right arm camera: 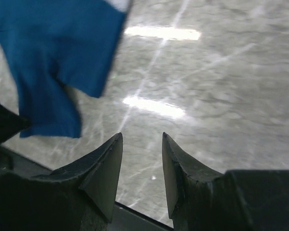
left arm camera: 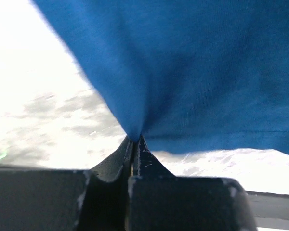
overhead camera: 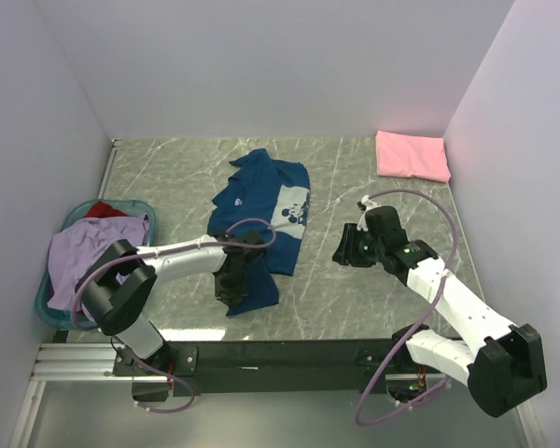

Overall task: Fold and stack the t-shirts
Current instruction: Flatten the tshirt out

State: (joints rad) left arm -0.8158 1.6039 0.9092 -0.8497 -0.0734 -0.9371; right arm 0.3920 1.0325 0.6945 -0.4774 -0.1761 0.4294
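Navy shirt (overhead camera: 259,219) lies rumpled mid-table, print up, its near edge bunched into the left gripper (left arm camera: 135,140), whose jaws are pressed together on the cloth. Pink shirt (overhead camera: 412,155) sits folded in the far right corner; lavender shirt (overhead camera: 93,257) and red shirt (overhead camera: 105,209) are heaped in the basket (overhead camera: 43,301) at the left edge. Right gripper (right arm camera: 142,137) hovers low over the table (overhead camera: 355,299) just right of the navy shirt, jaws parted, holding nothing.
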